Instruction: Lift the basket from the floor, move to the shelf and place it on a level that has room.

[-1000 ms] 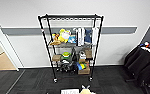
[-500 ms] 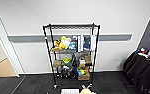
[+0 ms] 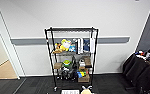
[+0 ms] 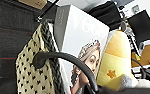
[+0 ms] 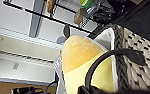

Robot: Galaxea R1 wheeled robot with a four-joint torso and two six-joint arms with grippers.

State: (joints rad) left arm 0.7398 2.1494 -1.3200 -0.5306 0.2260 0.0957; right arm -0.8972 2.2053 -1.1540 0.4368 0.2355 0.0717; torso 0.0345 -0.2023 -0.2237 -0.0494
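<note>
Black wire makes up the tall four-post shelf (image 3: 71, 56) standing against the pale wall on dark charcoal carpet floor (image 3: 28, 86), with tan wood flooring (image 3: 3, 71) beyond the doorway at one side. Its uppermost wire-grid level (image 3: 71, 29) lies flat across the post tops, while the tiers beneath hold toys, upright books and small brown cardboard boxes, too crowded and blurred to count.

At the bottom edge of the head view, just in front of the shelf, a white book top (image 3: 70, 91) and the tip of a yellow plush toy (image 3: 86, 91) are cut off by the frame, so little of what carries them can be made out there.

The left wrist view shows the cream woven basket (image 4: 34, 72) with its dark braided rim up close, one dark loop handle (image 4: 63, 60) arching across, a large white magazine (image 4: 81, 42) with a face on its cover standing inside, and the yellow plush beside it. The right wrist view shows the basket's other end, woven wall (image 5: 141, 57), rim and a second loop handle (image 5: 108, 60), with the plush bulging above.

Each wrist sits just by one handle, at opposite ends of the basket. Whether either pincer is spread or pinching a handle I cannot tell, since the fingers are hidden.
</note>
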